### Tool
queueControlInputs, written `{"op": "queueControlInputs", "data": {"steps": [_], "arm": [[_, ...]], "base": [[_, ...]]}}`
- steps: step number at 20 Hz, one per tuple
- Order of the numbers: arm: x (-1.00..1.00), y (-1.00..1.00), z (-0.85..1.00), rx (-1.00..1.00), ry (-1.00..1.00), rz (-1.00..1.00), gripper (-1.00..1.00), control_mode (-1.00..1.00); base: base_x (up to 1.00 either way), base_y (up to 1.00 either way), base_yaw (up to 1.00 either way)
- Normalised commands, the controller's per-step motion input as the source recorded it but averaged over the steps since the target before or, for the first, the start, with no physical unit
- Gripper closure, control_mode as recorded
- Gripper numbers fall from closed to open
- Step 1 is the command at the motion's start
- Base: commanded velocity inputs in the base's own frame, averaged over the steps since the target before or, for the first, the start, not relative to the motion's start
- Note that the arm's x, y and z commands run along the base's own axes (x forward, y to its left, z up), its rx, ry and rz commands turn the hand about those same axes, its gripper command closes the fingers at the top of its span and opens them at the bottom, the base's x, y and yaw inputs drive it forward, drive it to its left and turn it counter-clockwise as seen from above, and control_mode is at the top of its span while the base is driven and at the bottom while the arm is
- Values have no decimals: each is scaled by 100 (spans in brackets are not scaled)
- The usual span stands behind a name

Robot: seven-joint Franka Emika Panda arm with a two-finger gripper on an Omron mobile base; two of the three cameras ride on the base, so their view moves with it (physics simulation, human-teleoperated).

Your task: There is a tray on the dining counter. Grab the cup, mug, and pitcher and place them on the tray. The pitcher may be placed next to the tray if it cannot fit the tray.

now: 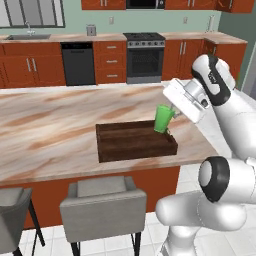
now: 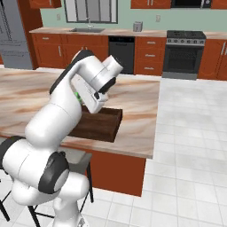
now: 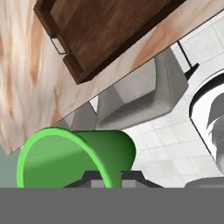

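With the fingers (image 3: 106, 177) clamped on the cup's (image 1: 163, 118) rim above the tray's (image 1: 135, 141) right end, lower it upright inside the raised sides before letting go.

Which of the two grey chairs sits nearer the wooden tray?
The right chair, directly below the tray; the other chair is at the picture's left edge.
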Motion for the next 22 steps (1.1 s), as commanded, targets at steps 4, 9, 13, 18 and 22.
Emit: {"op": "queueControlInputs", "data": {"steps": [4, 9, 13, 18, 22], "arm": [[16, 42, -13, -6, 0, 6, 100, -100], [13, 41, -15, -10, 0, 2, 100, -100], [11, 37, -13, -12, -4, 0, 100, -100], [16, 26, -10, -9, -6, 0, 100, -100], [12, 17, -12, -7, -9, 0, 100, -100]], "base": [[0, 0, 0], [0, 0, 0], [0, 0, 0], [0, 0, 0], [0, 0, 0]]}}
